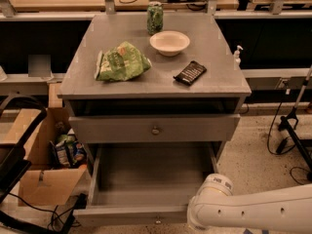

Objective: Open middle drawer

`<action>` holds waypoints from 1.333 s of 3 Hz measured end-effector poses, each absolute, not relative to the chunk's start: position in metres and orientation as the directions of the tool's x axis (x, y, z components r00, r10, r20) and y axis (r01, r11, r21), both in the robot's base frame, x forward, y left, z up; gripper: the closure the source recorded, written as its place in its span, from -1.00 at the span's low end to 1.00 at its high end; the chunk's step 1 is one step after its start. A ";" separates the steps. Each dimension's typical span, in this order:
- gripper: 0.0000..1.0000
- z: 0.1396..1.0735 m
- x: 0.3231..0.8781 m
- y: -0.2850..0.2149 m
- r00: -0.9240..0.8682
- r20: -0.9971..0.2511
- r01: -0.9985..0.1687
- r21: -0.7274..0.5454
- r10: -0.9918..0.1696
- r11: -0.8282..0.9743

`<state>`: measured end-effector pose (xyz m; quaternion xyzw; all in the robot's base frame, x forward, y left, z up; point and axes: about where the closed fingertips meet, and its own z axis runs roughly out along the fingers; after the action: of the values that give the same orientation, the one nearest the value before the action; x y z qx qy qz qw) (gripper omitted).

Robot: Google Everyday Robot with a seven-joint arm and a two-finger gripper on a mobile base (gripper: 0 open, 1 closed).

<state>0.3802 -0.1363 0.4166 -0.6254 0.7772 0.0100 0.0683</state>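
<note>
The middle drawer is a wide grey front with one small round metal knob at its centre, under a dark gap below the cabinet top. Its front stands about flush with the cabinet. Below it the bottom drawer is pulled far out and shows an empty grey inside. My gripper is out of view. Only my white arm shows, lying across the bottom right corner with its round joint next to the open bottom drawer's right side.
On the cabinet top lie a green chip bag, a white bowl, a green can and a dark snack packet. A cardboard box with items stands at the left. Cables and a stand are at the right.
</note>
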 end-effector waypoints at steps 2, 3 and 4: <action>-0.30 0.417 0.380 -0.136 -0.208 -0.119 -0.974 -0.070 -0.971 0.217; -0.77 0.417 0.380 -0.136 -0.208 -0.119 -0.974 -0.070 -0.971 0.217; -1.00 0.417 0.380 -0.136 -0.208 -0.119 -0.974 -0.070 -0.971 0.217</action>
<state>0.3802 -0.1363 0.4166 -0.6254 0.7772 0.0100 0.0683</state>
